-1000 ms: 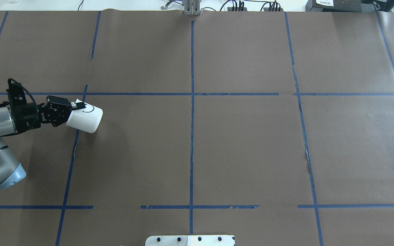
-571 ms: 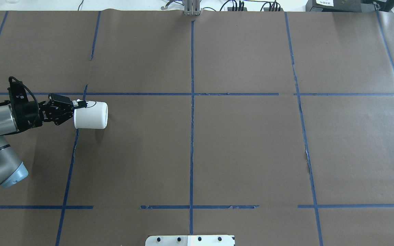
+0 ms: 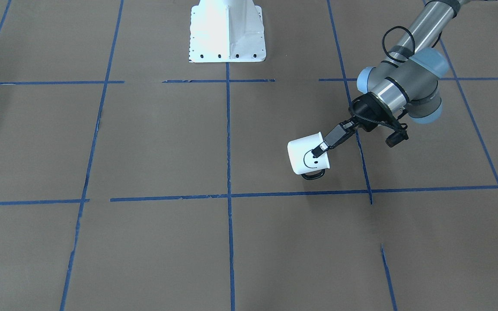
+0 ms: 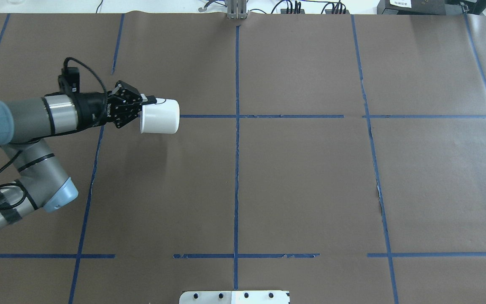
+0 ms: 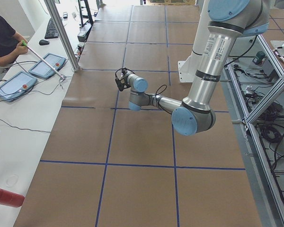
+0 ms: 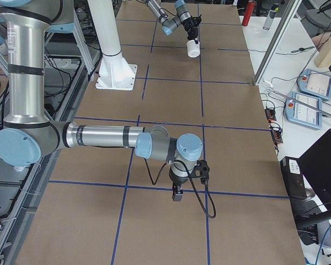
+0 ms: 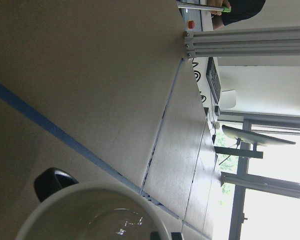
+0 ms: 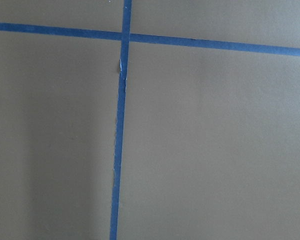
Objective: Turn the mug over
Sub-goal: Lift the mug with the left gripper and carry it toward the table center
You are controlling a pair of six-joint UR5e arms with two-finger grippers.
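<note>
where the left arm stretches out over the brown paper table [image 4: 310, 190], the left gripper [image 3: 319, 150] has its fingers pinched on the rim of the mug [image 3: 301, 151]. one finger lies on the outside, right over the drawn smiley face. the mug is tipped on its side, closed bottom pointing away from the arm and mouth turned back toward the wrist. from the left wrist camera its pale rim, inside and black handle show. the black handle [image 3: 314, 175] sticks out on the operators' side. the mug sits over a blue tape line [image 4: 268, 116], on the robot's left half of the table, and from the right end of the room it looks to hang clear of the paper. the right gripper [image 6: 177, 194] points straight down, well above the paper near a tape crossing [image 8: 124, 36]. i cannot tell whether its fingers are apart or together.
</note>
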